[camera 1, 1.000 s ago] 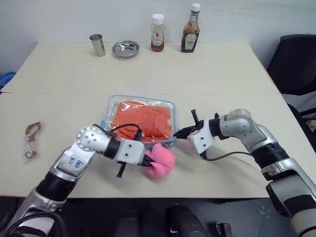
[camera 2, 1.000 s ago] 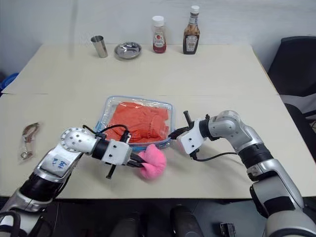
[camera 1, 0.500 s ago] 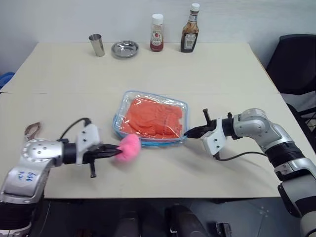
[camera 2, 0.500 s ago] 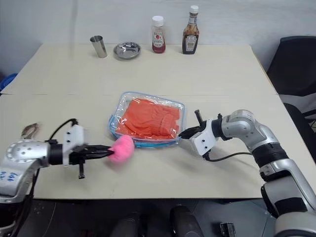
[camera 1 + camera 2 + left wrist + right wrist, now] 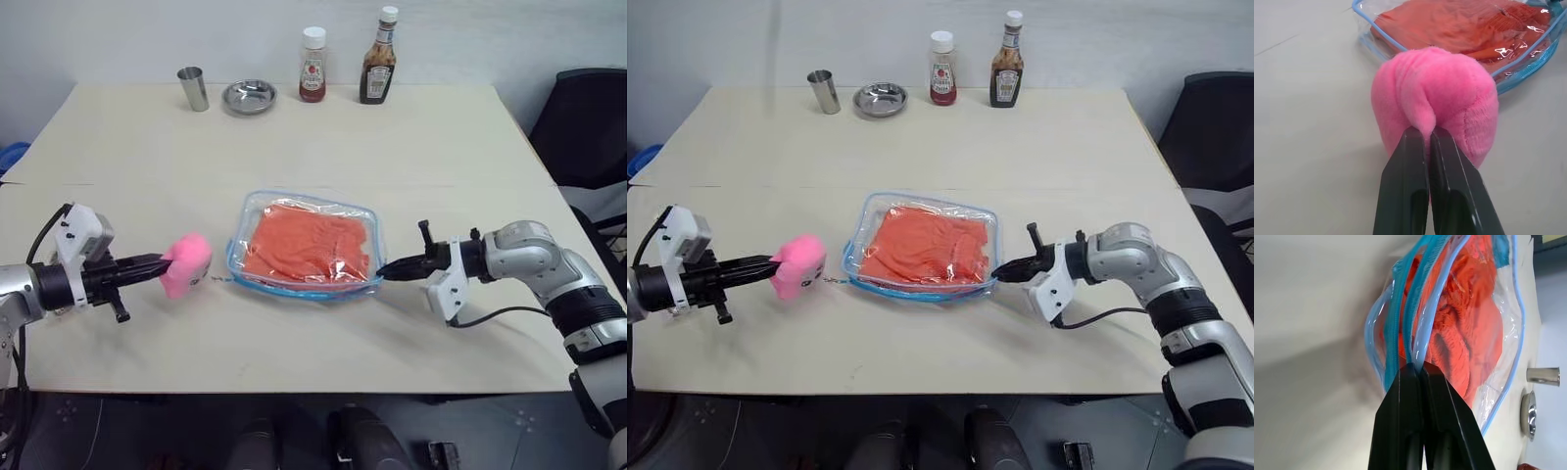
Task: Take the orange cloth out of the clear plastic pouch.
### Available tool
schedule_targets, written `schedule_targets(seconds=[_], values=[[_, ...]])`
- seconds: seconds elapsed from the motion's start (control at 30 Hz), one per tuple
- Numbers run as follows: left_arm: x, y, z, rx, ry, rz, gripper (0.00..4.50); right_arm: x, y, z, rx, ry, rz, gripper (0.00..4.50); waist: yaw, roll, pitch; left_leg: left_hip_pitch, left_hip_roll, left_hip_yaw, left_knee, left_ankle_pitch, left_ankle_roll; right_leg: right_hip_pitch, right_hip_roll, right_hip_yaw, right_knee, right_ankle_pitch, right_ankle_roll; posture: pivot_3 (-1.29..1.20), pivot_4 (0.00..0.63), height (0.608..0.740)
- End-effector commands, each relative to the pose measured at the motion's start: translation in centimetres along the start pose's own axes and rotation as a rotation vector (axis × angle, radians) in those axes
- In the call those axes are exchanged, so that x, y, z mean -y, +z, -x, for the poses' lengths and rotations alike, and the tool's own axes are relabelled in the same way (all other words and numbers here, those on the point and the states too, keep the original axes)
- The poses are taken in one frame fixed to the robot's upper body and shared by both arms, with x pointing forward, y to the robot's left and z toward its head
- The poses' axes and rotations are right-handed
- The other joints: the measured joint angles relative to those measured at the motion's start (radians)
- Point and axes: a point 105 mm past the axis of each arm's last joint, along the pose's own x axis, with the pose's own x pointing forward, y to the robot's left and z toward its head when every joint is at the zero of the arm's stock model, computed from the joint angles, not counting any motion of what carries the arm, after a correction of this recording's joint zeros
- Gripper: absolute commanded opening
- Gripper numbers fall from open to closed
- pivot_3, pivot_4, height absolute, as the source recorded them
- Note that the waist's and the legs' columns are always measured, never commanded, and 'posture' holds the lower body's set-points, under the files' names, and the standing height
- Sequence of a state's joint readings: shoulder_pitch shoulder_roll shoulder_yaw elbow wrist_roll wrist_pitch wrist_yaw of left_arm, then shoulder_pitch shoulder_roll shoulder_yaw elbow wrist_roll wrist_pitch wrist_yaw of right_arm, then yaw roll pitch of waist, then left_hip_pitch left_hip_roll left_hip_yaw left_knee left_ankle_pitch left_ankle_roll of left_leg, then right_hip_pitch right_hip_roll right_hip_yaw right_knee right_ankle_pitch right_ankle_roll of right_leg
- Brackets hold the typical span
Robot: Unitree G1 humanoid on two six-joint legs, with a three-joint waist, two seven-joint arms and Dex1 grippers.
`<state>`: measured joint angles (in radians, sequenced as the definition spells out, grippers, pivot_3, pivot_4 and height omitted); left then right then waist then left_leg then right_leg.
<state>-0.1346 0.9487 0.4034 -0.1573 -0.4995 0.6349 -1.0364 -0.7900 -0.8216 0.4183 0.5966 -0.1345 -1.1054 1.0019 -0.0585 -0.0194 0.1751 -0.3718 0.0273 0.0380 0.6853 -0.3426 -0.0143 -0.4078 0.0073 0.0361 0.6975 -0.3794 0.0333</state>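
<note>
Pincer on my right point(image 5: 1418, 366) clamps the pouch's point(image 5: 245, 211) blue edge, seen through its wrist camera; cloth point(image 5: 309, 243) sits inside. Left pincer point(image 5: 1429, 133) pinches a pink ball point(image 5: 1444, 93) above the worktop point(image 5: 392, 147).

Orange cloth point(image 5: 308, 245) inside clear plastic pouch point(image 5: 253, 269) on table point(image 5: 392, 147)

The orange cloth point(image 5: 309, 245) is a bright, even orange with darker folds, seen through the clear plastic pouch point(image 5: 253, 211), which is colourless with light blue edging. The plush ball point(image 5: 185, 264) is a fluffy pink. Both the left gripper point(image 5: 155, 264) and the right gripper point(image 5: 384, 269) have black fingers on silver and white arms. The bench point(image 5: 294, 137) is pale cream. At its far side stand a steel cup point(image 5: 193, 88), a steel dish point(image 5: 248, 96), a red bottle point(image 5: 313, 65) with a white cap and a dark brown bottle point(image 5: 377, 57).
</note>
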Motion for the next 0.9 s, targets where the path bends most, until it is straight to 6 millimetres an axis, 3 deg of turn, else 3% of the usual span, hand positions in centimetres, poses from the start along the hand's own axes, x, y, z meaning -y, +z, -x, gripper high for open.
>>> schedule_targets(seconds=[0.03, 0.23, 0.4, 0.43, 0.5, 0.57, 0.63, 0.73, 0.8, 0.9], values=[[1.1, -0.2, -1.1, 0.019, -0.037, 0.018, 0.00, 0.7, -0.3, 0.6, -0.020, -0.038, -0.034, 0.22, 0.000, 0.000, 0.000, 0.000, 0.000, 0.000, 0.000, 0.000, 0.000, 0.000, 0.000, 0.000, 0.000, 0.000, 0.000, 0.00, 0.150, 0.740], [1.5, -1.0, -1.8, 0.062, -0.015, 0.146, 1.68, -0.1, 0.1, 1.4, -0.033, -0.041, -0.143, 1.99, 0.001, 0.000, 0.000, 0.000, 0.000, 0.000, 0.000, 0.000, 0.000, 0.000, 0.000, 0.000, 0.000, 0.000, 0.000, 0.00, 0.150, 0.740], [-2.5, -1.0, 0.5, 0.160, 0.191, 0.324, 3.05, -0.5, 1.0, 3.5, -0.056, -0.095, -0.324, 3.56, 0.006, 0.000, 0.000, 0.000, 0.000, -0.001, 0.000, 0.000, 0.000, 0.000, 0.000, 0.000, 0.000, 0.000, 0.000, 0.00, 0.150, 0.740], [-3.5, -0.6, 1.1, 0.191, 0.236, 0.348, 3.06, -0.4, 1.4, 3.8, -0.050, -0.109, -0.375, 3.87, 0.008, 0.000, 0.000, 0.000, 0.000, -0.001, 0.000, 0.000, 0.000, 0.000, 0.000, -0.001, 0.000, 0.000, 0.000, 0.00, 0.150, 0.740], [-5.1, 1.5, 2.0, 0.271, 0.293, 0.366, 3.06, 0.1, 2.3, 4.5, -0.032, -0.146, -0.486, 3.87, 0.012, 0.000, 0.000, 0.000, 0.000, -0.001, 0.000, 0.000, 0.000, 0.001, 0.000, -0.001, 0.000, 0.000, 0.000, 0.00, 0.150, 0.740], [-5.5, 4.5, 1.9, 0.351, 0.274, 0.357, 3.06, 0.6, 3.3, 4.9, -0.015, -0.175, -0.570, 3.87, 0.020, -0.001, 0.000, 0.000, 0.000, -0.001, 0.000, 0.000, 0.000, 0.001, 0.000, -0.001, 0.000, 0.000, 0.000, 0.00, 0.150, 0.740], [-3.2, 8.8, 0.3, 0.393, 0.120, 0.236, 3.06, 0.8, 4.3, 5.0, 0.003, -0.191, -0.641, 3.87, 0.030, -0.002, -0.001, -0.001, 0.000, -0.001, 0.000, 0.000, 0.000, 0.001, 0.000, -0.002, 0.000, 0.000, 0.000, 0.00, 0.150, 0.740], [1.9, 11.8, -3.2, 0.317, -0.121, -0.020, 3.06, 0.9, 5.9, 4.9, 0.045, -0.191, -0.765, 3.87, 0.034, -0.002, -0.001, -0.001, -0.001, -0.001, 0.000, 0.000, -0.001, 0.001, -0.001, -0.001, -0.001, 0.000, 0.000, 0.00, 0.150, 0.740], [5.2, 11.8, -5.3, 0.245, -0.271, -0.195, 3.06, 0.7, 6.9, 4.8, 0.071, -0.172, -0.839, 3.87, 0.034, -0.002, -0.001, -0.001, -0.001, -0.002, 0.000, 0.000, -0.001, 0.003, -0.001, -0.002, -0.001, 0.000, 0.000, 0.00, 0.150, 0.740], [7.7, 8.6, -7.7, 0.045, -0.397, -0.522, 3.06, 0.6, 7.8, 4.8, 0.086, -0.164, -0.913, 3.87, 0.026, -0.002, -0.001, -0.001, -0.001, -0.002, 0.000, 0.000, -0.001, 0.003, -0.001, -0.001, -0.004, 0.000, 0.000, 0.00, 0.150, 0.740]])
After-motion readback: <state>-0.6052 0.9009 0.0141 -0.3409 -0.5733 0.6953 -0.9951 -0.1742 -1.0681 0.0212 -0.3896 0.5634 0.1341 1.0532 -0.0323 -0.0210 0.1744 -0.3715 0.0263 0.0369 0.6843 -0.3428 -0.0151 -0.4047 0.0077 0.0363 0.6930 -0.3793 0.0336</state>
